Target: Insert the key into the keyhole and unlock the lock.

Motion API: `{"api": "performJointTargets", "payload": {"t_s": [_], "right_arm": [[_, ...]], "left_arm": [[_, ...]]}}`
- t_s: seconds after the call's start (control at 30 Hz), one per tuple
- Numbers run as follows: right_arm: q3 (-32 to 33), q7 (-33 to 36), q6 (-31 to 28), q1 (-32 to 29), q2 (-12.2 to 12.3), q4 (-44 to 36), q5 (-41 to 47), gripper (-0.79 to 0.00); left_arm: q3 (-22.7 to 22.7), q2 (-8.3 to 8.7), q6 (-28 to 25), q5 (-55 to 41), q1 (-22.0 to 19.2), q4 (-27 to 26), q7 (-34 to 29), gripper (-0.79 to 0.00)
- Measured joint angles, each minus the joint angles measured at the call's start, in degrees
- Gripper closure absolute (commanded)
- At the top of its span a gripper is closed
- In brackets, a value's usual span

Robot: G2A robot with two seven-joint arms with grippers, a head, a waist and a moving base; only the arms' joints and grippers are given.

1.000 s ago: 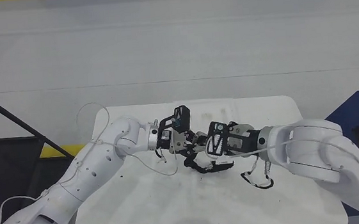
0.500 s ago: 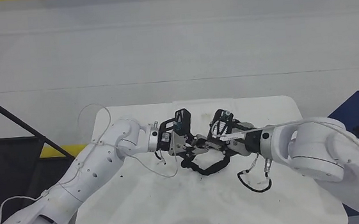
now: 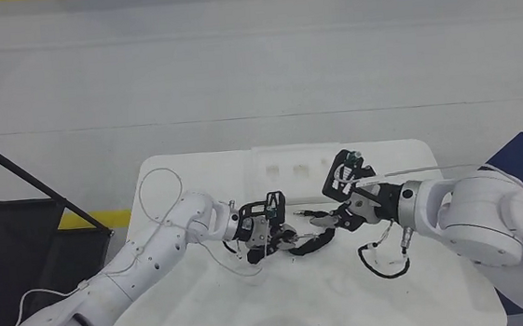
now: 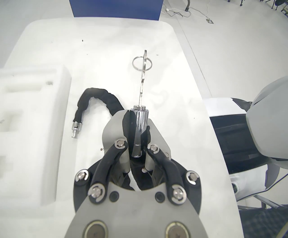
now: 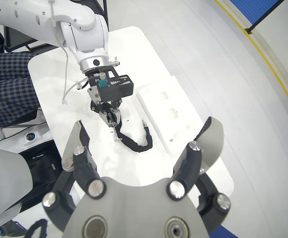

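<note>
Left gripper (image 4: 136, 133) clenched on lock (image 4: 141, 117); key (image 4: 142, 76) seated in keyhole (image 4: 140, 107). Right gripper (image 5: 145, 126) released, empty, apart to right of lock.

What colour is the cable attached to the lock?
Black; the lock cable shows best in the left wrist view.

No text, label or number is legible anywhere.

left gripper (image 4: 137, 122) fingers clamped, right gripper (image 5: 145, 126) fingers spread wide
</note>
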Motion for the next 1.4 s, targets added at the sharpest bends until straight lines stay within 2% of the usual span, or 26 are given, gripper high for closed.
{"api": "performJointTargets", "payload": {"t_s": [0.03, 0.07, 0.1, 0.23, 0.37, 0.57, 0.77, 1.0, 1.2, 1.4], "right_arm": [[0.2, -0.1, -0.2, -0.3, 0.0, 0.0, 0.1, -0.785], [0.4, -0.2, -0.4, -0.6, 0.1, 0.1, 0.2, -0.785], [0.6, -0.3, -0.6, -1.0, 0.1, 0.2, 0.2, -0.785], [1.1, -0.9, -1.2, -1.9, 0.1, 0.5, 0.6, -0.785], [1.2, -1.5, -1.9, -2.5, 0.0, 1.5, 1.3, -0.785], [1.1, -4.5, -4.2, -3.2, -0.3, 5.8, 3.5, -0.785], [1.1, -10.5, -11.1, -2.6, -0.8, 13.7, 7.9, -0.785], [0.1, -13.7, -23.4, 4.2, -1.9, 25.4, 12.7, -0.785], [-0.5, -13.8, -30.0, 12.0, -2.7, 31.3, 13.0, -0.785], [-2.1, -14.7, -32.6, 17.9, -3.8, 37.3, 15.6, -0.785]], "left_arm": [[0.6, -0.34, 0.0, 0.3, 0.0, 0.4, 0.1, -0.08], [1.2, -0.67, 0.0, 0.5, -0.1, 0.8, 0.2, -0.385], [2.2, -1.1, 0.0, 0.7, -0.1, 1.3, 0.2, -0.785], [5.4, -2.27, 0.0, -0.6, -1.1, 3.4, -1.1, -0.785], [6.8, -2.99, 0.0, -2.5, -3.0, 5.0, -0.6, -0.785], [6.1, -2.31, 0.0, -4.8, -6.0, 5.8, 3.7, -0.785], [4.7, 0.59, 0.0, -8.4, -11.1, 5.3, 9.1, -0.785], [5.2, 4.86, 0.0, -13.6, -19.5, 4.3, 11.3, -0.785], [7.0, 7.85, 0.0, -21.7, -26.6, 2.7, 9.5, -0.785], [9.0, 9.81, 0.0, -30.6, -32.2, 1.2, 3.8, -0.785]]}}
